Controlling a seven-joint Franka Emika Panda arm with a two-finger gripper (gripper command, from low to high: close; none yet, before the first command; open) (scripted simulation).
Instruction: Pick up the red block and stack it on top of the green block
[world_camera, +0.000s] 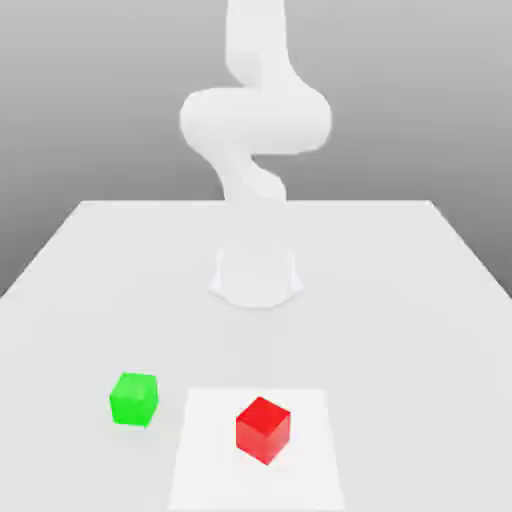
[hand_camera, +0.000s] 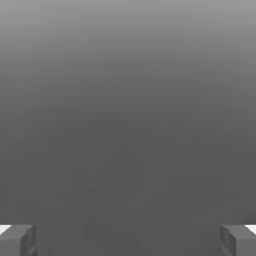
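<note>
The red block (world_camera: 263, 429) sits on the white table (world_camera: 90, 260) near its front edge, with the green block (world_camera: 134, 398) near it toward the exterior view's left (the two are apart). The gripper (hand_camera: 128, 240) is spread wide, nothing between its fingers (hand_camera: 18, 239)

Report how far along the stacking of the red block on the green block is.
Nothing is done yet: the red block sits on the table, apart from the green block, which lies toward the exterior view's left. In hand: nothing; the end effector is open and empty. Left: grasp the red block, lift it, set it on the green one.
</note>
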